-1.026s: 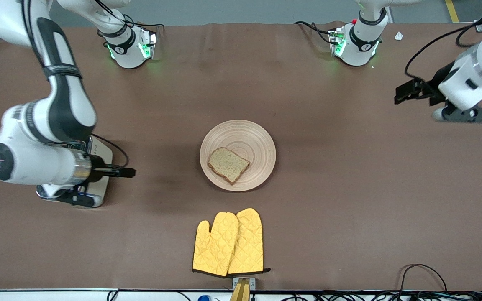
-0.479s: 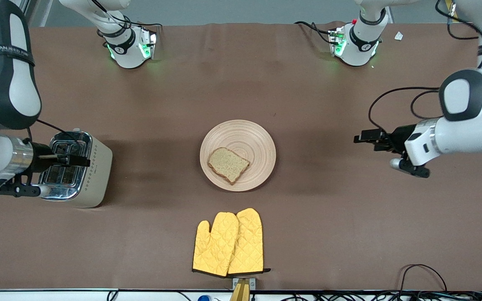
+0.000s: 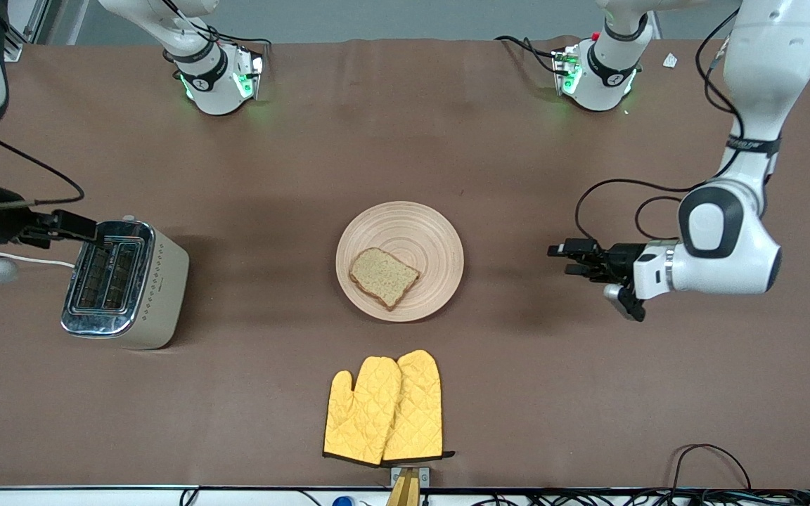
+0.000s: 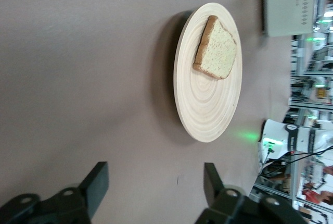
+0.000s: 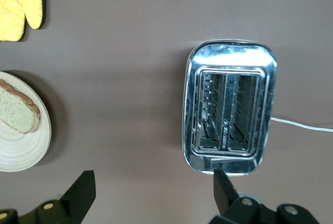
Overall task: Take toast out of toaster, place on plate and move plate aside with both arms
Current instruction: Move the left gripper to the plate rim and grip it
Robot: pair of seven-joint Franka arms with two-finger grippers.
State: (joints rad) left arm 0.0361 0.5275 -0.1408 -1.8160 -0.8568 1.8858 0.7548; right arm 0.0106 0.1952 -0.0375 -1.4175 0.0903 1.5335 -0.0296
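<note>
The toast (image 3: 384, 277) lies flat on the round wooden plate (image 3: 419, 228) at the table's middle. My left gripper (image 3: 565, 258) is open and empty, low beside the plate toward the left arm's end, with bare table between. The left wrist view shows its fingers (image 4: 99, 182) spread, with the plate (image 4: 208, 104) and toast (image 4: 216, 49) ahead. My right gripper (image 3: 85, 228) is open and empty over the toaster's farther end. In the right wrist view its gripper (image 5: 153, 193) hangs beside the toaster; the plate (image 5: 26, 151) and toast (image 5: 18, 112) show at the edge.
A chrome and beige toaster (image 3: 124, 281) with empty slots (image 5: 229, 114) stands toward the right arm's end. Two yellow oven mitts (image 3: 385, 411) lie nearer the front camera than the plate. A black cable (image 3: 707, 457) loops at the front edge.
My left arm has swung down and in toward the plate. My right arm has drawn back from above the toaster toward the table's end, uncovering it. Toast and plate have not moved.
</note>
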